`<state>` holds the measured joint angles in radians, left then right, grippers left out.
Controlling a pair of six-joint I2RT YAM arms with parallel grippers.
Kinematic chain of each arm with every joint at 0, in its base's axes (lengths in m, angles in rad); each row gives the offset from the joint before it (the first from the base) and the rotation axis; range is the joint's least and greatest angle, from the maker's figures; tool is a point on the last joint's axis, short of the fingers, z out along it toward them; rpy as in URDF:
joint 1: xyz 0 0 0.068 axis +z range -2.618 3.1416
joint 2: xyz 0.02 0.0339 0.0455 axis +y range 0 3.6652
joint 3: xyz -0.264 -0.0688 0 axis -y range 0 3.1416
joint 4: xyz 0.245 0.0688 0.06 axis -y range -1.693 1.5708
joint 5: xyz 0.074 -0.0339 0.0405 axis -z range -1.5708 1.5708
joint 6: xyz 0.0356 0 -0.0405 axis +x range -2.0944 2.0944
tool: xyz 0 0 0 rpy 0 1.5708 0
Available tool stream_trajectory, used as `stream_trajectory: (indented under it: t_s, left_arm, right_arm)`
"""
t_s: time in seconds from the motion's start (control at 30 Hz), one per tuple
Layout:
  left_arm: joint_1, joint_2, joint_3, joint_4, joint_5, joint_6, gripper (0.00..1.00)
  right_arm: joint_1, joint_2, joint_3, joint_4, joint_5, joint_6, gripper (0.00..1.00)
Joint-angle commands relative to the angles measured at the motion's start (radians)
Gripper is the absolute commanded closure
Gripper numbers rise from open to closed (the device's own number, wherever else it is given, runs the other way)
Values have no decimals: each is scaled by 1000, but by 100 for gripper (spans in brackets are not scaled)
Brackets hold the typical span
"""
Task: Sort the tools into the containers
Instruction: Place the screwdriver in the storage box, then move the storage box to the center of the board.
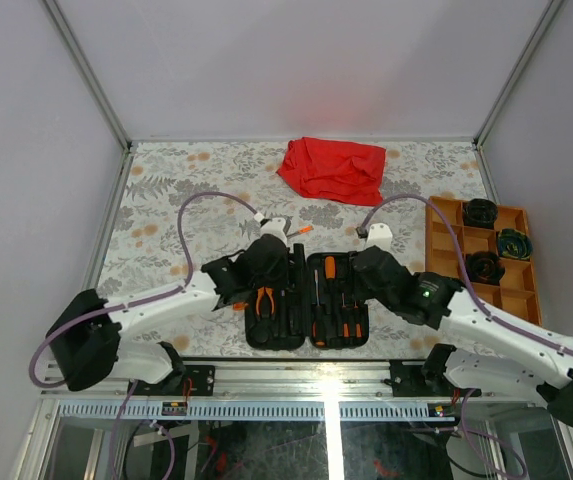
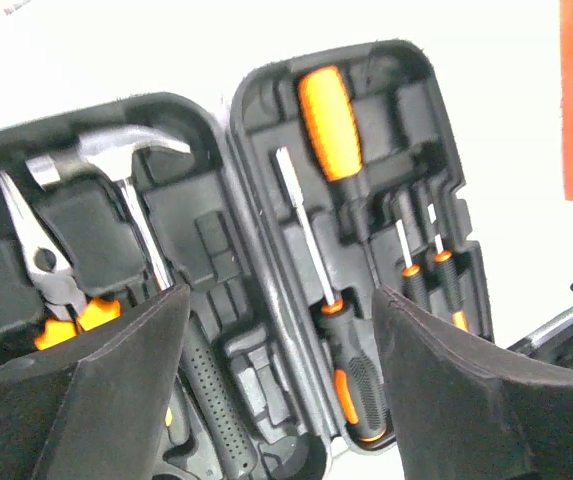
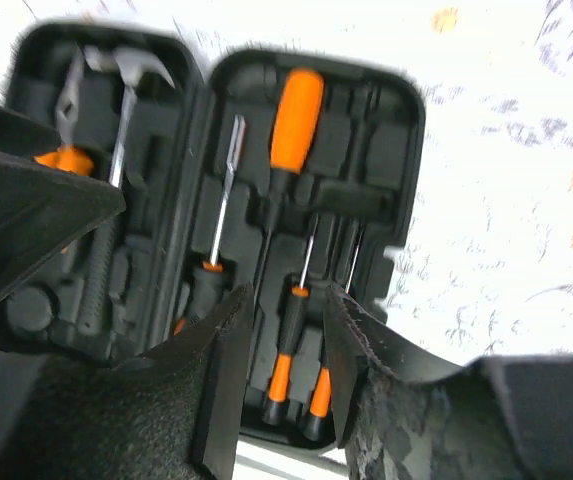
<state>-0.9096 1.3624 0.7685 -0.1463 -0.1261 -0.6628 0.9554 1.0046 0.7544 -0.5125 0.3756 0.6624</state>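
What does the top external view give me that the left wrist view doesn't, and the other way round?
Only top external: the red cloth at the far side and most of the orange tray on the right, with dark items in some compartments. Only left wrist: the hammer with its steel head, which I cannot find from above, and the left tool standing open. Both: the open black case, the pliers and the screwdrivers seated in it.

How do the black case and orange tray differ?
The black case lies open in two moulded halves; the orange tray is a grid of square compartments. Case holds hammer, pliers, screwdrivers; tray holds dark round items. Case sits front centre, tray at the right edge. Both rest on the table.
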Motion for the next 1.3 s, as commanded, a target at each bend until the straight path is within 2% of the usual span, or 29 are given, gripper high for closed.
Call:
stream_trajectory:
  t_s: [0.0,0.17,0.33,0.47,0.7,0.93,1.27]
  left_arm:
    - [5,-89,83,-107,-129,75,26]
    - [104,-107,106,-128,-90,155,24]
    - [179,-27,198,-154,-14,225,25]
    - [186,77,296,-204,-39,266,23]
    - [214,245,470,-342,-80,311,24]
    - [275,191,451,-341,-23,325,22]
    - [441,88,316,-322,122,198,22]
  right_arm:
    - [9,-69,63,55,169,-82,57]
    - [1,-109,55,42,222,-58,55]
    - [-122,-110,50,40,16,-49,54]
    - [-242,-110,-17,90,-133,-66,54]
    - [-274,-70,-76,149,-207,-132,52]
    - [-276,-40,-97,242,-231,-174,50]
    - [-276,66,-29,275,-244,-267,45]
